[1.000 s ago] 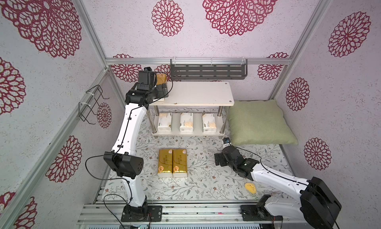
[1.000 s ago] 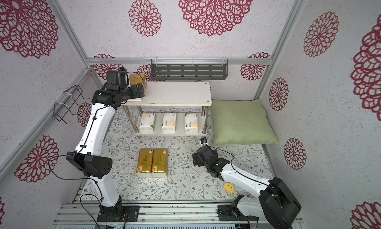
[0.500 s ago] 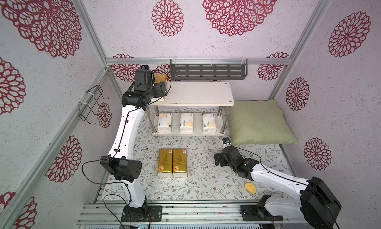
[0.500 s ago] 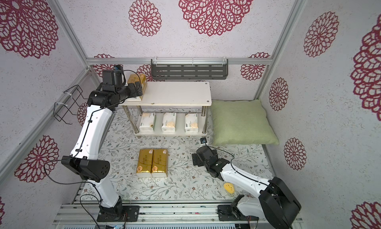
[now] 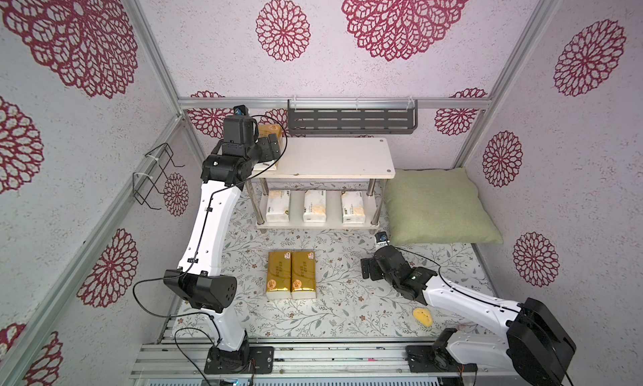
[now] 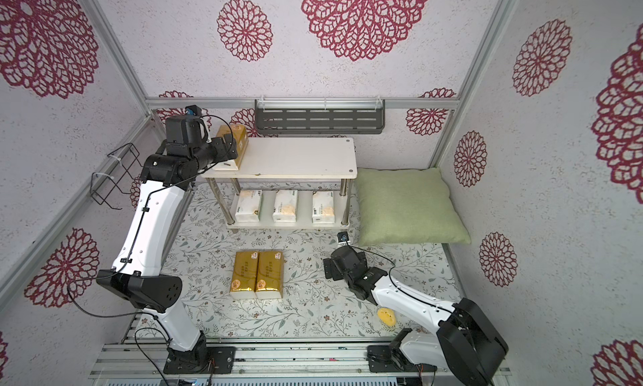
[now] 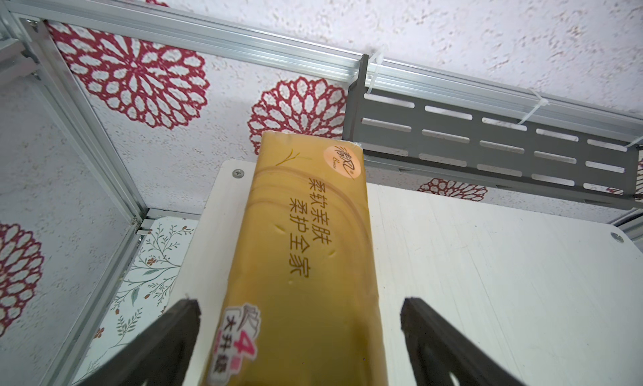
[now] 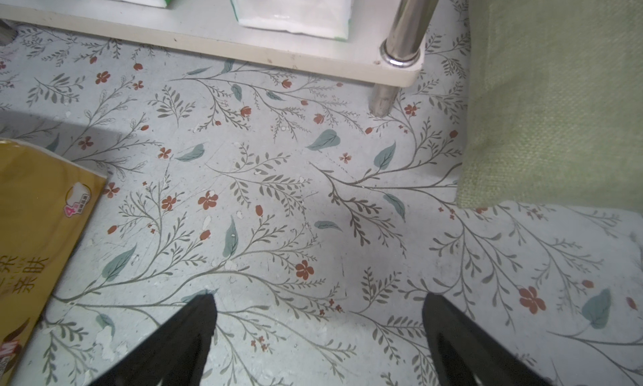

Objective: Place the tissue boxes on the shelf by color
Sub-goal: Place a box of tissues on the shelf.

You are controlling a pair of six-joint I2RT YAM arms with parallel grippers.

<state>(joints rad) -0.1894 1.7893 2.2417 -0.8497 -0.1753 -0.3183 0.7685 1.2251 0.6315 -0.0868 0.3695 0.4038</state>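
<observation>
Three white packs [image 5: 315,205]: soft bricks, green print, orange patches; spaced in a row on the lower board of the shelf [image 5: 330,158].
Shelf build: matte white boards, round chrome legs.
Gold pack [image 7: 302,245]: glossy film, brick-shaped; lies flat on the top board, at the left arm's end.
Left jaws: wide open, black fingers [image 7: 174,332] flanking that pack, gap either side; nothing gripped.
Two gold packs [image 5: 279,273]: touching side by side on the floral tabletop [image 5: 348,304].
Right jaws: wide open, empty, over bare tabletop near a green woven pillow [image 5: 435,207].

A green pillow [image 5: 438,207] lies on the floral mat [image 5: 341,311]; grey slotted rack [image 5: 351,118] and wire rack [image 5: 153,175] hang on walls.
</observation>
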